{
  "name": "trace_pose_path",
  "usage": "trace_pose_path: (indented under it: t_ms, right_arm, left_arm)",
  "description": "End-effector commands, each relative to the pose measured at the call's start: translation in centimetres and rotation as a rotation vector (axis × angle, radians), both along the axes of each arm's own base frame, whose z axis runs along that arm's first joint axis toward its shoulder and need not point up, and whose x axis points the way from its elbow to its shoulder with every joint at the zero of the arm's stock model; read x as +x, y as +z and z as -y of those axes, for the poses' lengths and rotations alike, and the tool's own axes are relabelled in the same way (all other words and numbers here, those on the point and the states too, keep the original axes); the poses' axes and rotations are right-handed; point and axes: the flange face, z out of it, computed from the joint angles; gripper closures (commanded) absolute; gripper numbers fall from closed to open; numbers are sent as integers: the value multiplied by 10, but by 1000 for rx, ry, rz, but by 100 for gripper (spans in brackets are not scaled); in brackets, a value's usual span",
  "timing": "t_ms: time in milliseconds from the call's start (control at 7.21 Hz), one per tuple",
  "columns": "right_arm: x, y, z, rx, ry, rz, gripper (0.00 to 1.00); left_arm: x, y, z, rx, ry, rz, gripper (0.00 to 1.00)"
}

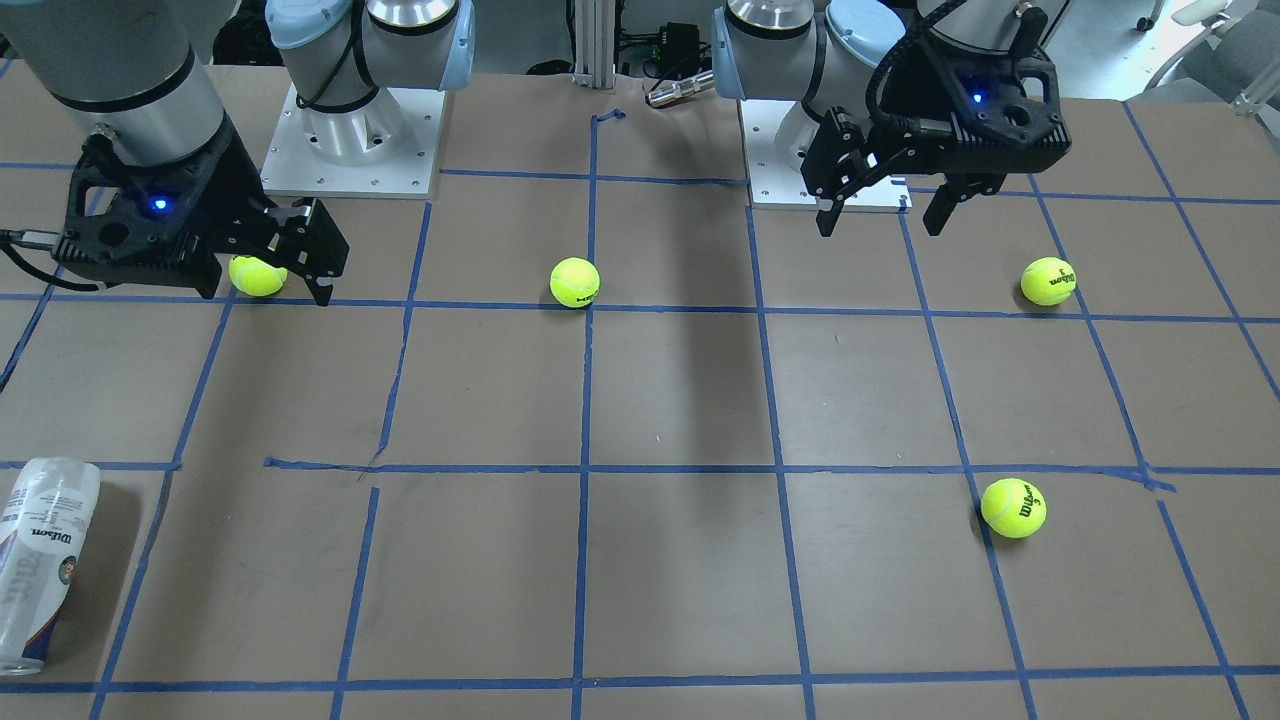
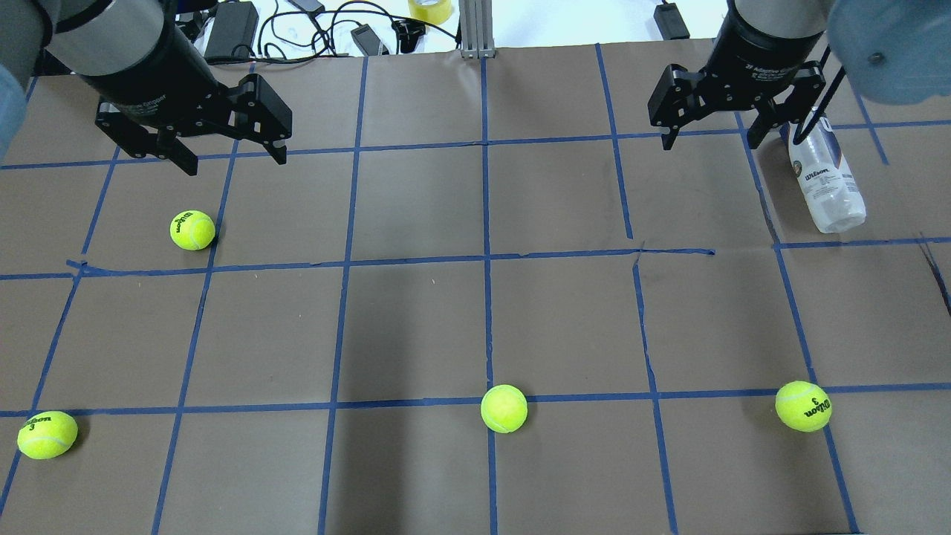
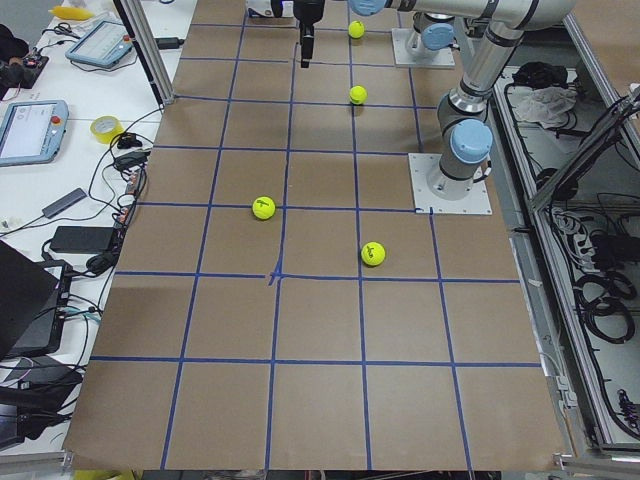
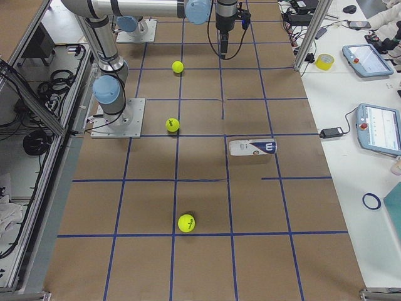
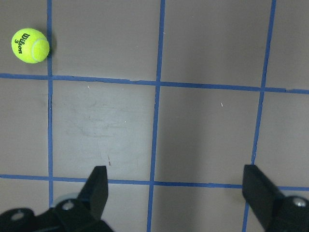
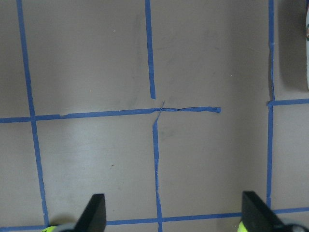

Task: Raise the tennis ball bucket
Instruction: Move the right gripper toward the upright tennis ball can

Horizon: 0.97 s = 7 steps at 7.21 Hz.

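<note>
Nothing is lifted yet: tennis ball bucket (image 2: 826,186) lies on the table (image 2: 416,327), left end effector (image 2: 234,160) and right end effector (image 2: 709,141) spread wide, empty.

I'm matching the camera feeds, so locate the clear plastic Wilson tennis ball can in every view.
Front-facing: clear plastic tennis ball can lying bottom left.
Overhead: upper right.
Exterior left: not in it.
Exterior right: centre.
Left wrist: not in it.
Right wrist: perhaps the pale sliver at the right edge.
Shared landmark: frayed blue tape junction.
</note>
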Motion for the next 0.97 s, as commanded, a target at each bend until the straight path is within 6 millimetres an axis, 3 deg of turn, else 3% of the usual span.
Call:
trace_pose_path:
  t_ms: [0,139,277,416,555,832]
  right_arm:
    - [-24,10,17,-30,-88,-26,0]
    - [-41,0,49,-15,-120,-15,0]
    - [-53,8,74,-40,-130,-22,0]
    - [-61,-5,103,-29,-138,-25,0]
    - [-87,-13,126,-25,-169,-59,0]
    - [-169,-37,154,-13,-193,-59,0]
  left_arm:
    - [0,0,-1,0,0,0,0]
    - [0,0,-1,0,0,0,0]
    - [0,0,-1,0,0,0,0]
    - [1,1,-2,-1,2,2,0]
    - [1,0,-1,0,2,2,0]
    - [1,0,-1,0,2,2,0]
